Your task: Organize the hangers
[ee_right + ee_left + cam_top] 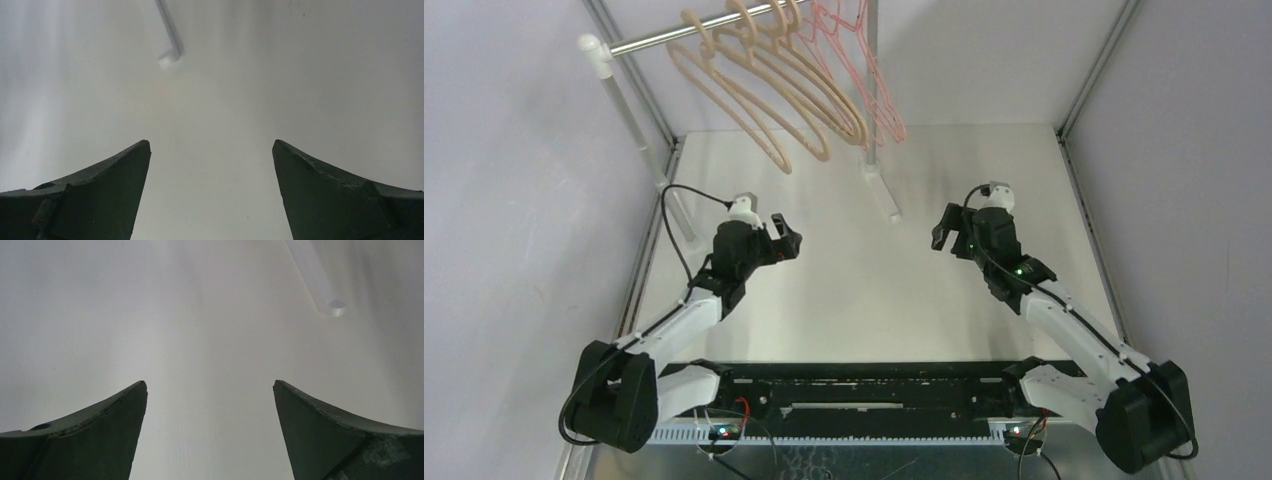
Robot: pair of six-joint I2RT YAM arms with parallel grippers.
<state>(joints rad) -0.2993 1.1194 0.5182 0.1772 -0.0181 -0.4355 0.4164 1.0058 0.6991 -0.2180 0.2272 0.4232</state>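
Hangers point(824, 152) bunched on rail point(654, 40), hooks cut off at frame top; I count roughly four beige, pink wire ones point(886, 110) overlapping, uncountable. Left gripper point(786, 238), right gripper point(944, 232) well apart from rail, spread wide, empty.

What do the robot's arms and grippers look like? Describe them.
The left arm and right arm have white links, bulky black joints and thin black cables. The left gripper and right gripper are black, with dark wedge-shaped fingers tapering to points.
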